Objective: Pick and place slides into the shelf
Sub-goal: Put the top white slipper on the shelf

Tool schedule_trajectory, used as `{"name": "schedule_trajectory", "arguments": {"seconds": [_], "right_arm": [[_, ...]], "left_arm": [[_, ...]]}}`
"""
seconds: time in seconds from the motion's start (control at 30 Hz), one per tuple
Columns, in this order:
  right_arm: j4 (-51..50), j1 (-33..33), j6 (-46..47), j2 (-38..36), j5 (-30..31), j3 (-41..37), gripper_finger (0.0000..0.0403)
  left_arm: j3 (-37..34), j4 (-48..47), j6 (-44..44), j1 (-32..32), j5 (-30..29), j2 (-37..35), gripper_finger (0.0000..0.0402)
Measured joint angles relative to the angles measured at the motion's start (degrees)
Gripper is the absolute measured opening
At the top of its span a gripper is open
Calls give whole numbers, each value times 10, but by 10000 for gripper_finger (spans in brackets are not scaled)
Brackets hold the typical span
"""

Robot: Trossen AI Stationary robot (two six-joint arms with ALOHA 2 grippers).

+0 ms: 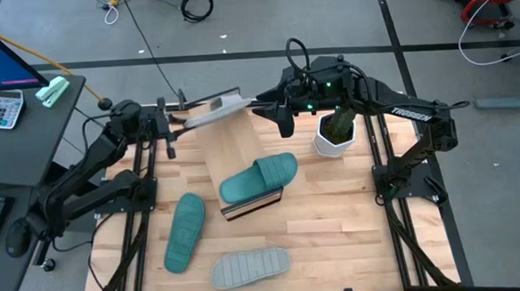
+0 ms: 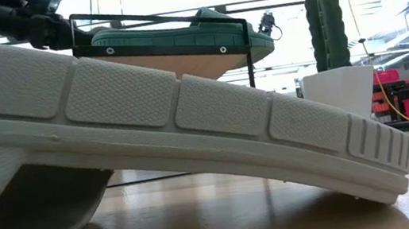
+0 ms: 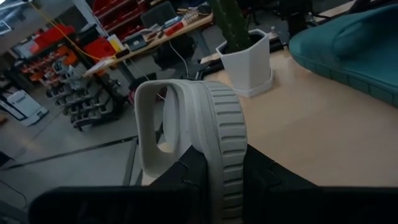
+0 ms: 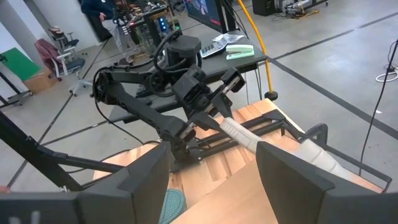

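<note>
Left hand [image 1: 171, 123] clamps grey slide [image 1: 214, 110] above shelf [image 1: 238, 160] top

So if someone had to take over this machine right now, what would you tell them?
Left hand is shut on a grey slide, holding it above the far end of the shelf.
Right hand is open, waiting near that slide beside the potted cactus.
Done: one teal slide sits on the shelf.
Left: place the held grey slide, then the second teal slide and the second grey slide, both lying on the table.
</note>
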Motion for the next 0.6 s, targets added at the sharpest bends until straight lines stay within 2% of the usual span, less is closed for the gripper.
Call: {"name": "schedule_trajectory", "arguments": {"seconds": [0.23, 0.43, 0.6], "right_arm": [[0, 0, 1, 0, 0, 0, 244], [0, 0, 4, 0, 0, 0, 244], [0, 0, 4, 0, 0, 0, 244]], "left_arm": [[1, -38, -3, 0, -5, 0, 57], [0, -55, -31, 0, -31, 2, 121], [0, -75, -36, 0, -29, 1, 146]]}}
